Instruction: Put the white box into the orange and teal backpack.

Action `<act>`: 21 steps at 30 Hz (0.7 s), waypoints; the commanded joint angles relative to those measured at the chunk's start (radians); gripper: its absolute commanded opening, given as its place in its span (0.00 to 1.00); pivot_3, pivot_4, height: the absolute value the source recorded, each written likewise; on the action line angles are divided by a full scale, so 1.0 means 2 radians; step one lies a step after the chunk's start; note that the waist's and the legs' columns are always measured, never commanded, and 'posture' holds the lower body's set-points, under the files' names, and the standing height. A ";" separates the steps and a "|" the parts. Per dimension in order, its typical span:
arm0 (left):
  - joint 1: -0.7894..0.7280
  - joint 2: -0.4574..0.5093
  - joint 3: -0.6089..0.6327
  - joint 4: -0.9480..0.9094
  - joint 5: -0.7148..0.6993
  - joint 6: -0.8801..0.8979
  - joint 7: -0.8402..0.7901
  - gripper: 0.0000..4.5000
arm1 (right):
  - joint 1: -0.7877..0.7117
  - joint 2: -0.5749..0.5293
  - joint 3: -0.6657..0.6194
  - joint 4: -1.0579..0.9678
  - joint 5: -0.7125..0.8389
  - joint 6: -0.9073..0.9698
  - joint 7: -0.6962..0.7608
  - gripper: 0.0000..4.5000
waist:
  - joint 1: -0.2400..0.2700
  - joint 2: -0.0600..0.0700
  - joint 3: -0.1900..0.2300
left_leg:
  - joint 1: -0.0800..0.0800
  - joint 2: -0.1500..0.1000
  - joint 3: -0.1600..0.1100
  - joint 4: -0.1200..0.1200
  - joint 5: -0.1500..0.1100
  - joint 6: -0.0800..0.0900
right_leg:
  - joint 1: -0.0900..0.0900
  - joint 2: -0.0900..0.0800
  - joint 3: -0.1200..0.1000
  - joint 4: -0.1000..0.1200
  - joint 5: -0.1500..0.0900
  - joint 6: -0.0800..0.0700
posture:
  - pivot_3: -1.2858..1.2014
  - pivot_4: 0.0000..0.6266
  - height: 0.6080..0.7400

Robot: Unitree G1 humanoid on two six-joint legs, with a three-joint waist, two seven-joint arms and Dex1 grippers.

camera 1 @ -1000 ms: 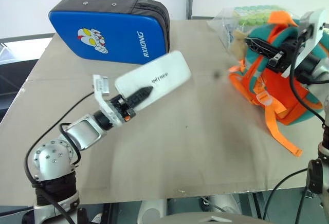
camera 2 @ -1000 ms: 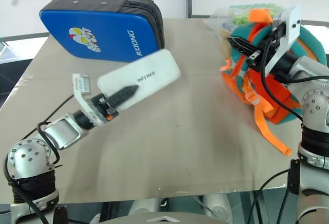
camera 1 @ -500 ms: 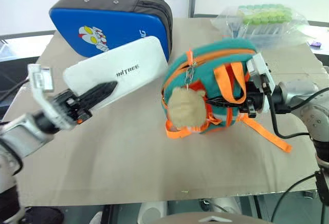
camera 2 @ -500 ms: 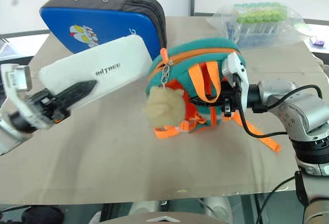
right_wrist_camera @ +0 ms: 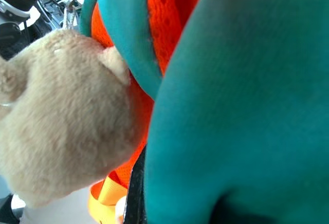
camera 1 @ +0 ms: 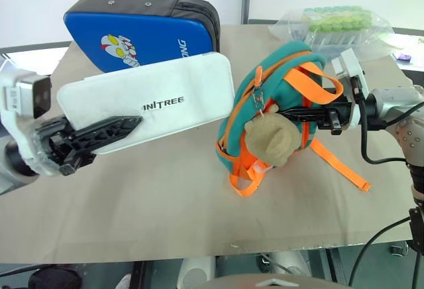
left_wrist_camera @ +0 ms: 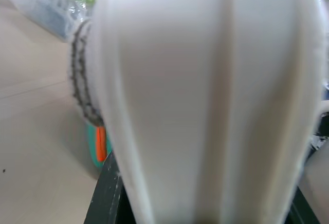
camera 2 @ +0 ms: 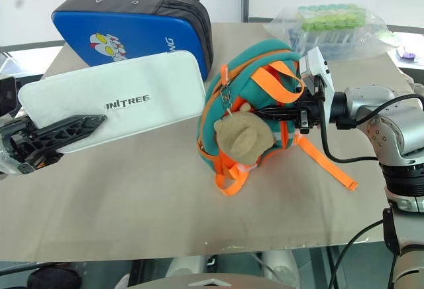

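Lining up the flat white rectangular plastic box with the backpack's mouth is the step in hand, and it looks best done by keeping the box's long axis pointed at the zip line and leading with its right end. The left hand clasps the box from its left end, holding it above the table, just left of the small orange and teal fabric backpack. The right hand is clenched on the backpack's teal fabric, propping the bag upright near the table's middle. I judge the zip should gape wider before insertion. The box has rounded corners, dark lettering on top and a smooth face; the backpack carries a tan plush toy.
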 commanded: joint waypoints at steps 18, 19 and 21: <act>-0.001 -0.045 -0.097 -0.103 0.253 -0.189 -0.062 0.24 | -0.033 -0.021 -0.029 -0.034 0.044 0.038 0.030 0.01 | 0.002 0.000 0.000 | 0.000 0.000 0.000 0.002 0.000 0.000 | 0.001 0.000 0.000 0.000 0.000 0.000 | 0.52 0.24 1.00; -0.002 -0.046 -0.103 -0.107 0.258 -0.193 -0.061 0.24 | -0.034 -0.020 -0.030 -0.035 0.046 0.038 0.030 0.01 | 0.002 0.000 0.000 | 0.000 0.000 0.000 0.002 0.000 0.000 | 0.001 0.000 0.000 0.000 0.000 0.000 | 0.52 0.24 1.00; -0.047 -0.047 -0.156 -0.131 0.277 -0.179 -0.009 0.24 | -0.041 -0.015 -0.029 -0.045 0.056 0.042 0.030 0.01 | 0.003 0.000 0.000 | 0.000 0.000 0.000 0.002 0.000 0.000 | 0.001 0.000 0.000 0.000 0.000 0.000 | 0.52 0.24 1.00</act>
